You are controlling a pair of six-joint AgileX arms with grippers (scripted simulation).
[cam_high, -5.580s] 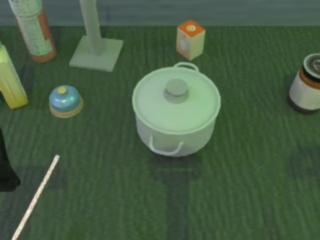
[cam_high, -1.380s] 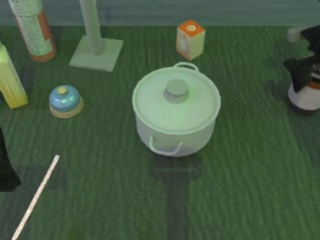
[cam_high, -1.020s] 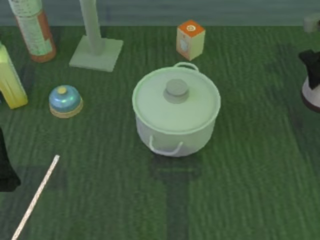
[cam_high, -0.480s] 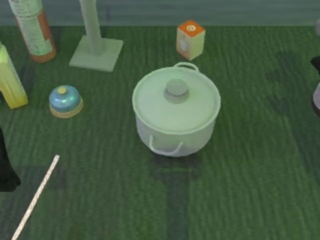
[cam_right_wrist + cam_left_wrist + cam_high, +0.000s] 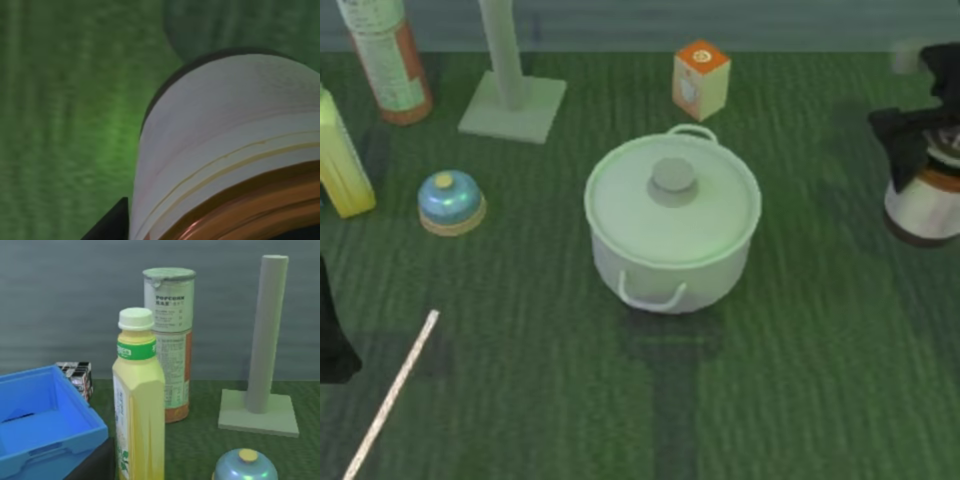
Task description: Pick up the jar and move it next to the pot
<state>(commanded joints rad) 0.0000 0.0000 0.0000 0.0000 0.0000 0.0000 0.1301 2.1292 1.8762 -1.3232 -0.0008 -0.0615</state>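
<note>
R gripper [image 5: 920,135], jaws clamped on the jar [image 5: 923,205], has swung back in from the counter's right edge w/ it lifted, now heading toward the pot [image 5: 672,222]; L arm parked.

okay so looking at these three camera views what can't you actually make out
- Jar lid: top view, hidden under the right gripper.
- Jar's right side: top view, cut off by the picture's edge.
- Pot: absent from both wrist views.
- Left gripper: top view, partly cut off by the picture's edge.
- Table under the jar: right wrist view, jar hides it.
</note>
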